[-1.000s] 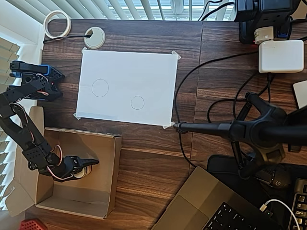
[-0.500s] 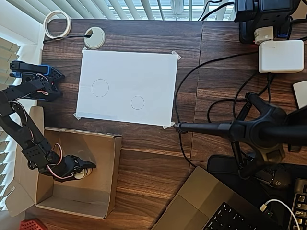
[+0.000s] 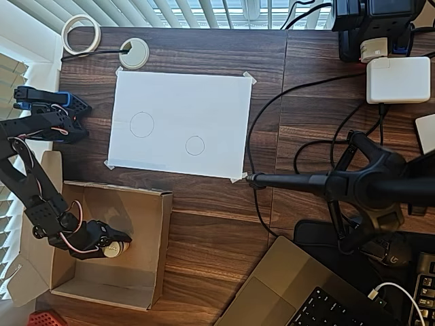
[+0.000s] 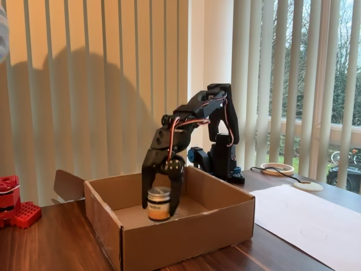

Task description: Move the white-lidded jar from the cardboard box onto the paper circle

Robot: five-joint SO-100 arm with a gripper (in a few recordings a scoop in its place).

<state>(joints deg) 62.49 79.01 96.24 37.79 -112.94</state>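
End effector (image 4: 161, 206) seemingly around squat white-lidded jar (image 4: 159, 204), amber-banded.

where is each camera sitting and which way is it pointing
Overhead view: above the desk, looking straight down; black arm at left, gripper around the small white-lidded jar in the brown cardboard box.
Fixed view: at table height beside the box, facing the blinds; arm reaches down, gripper straddling the jar.
Shared: arm, jar, box, white paper sheet.
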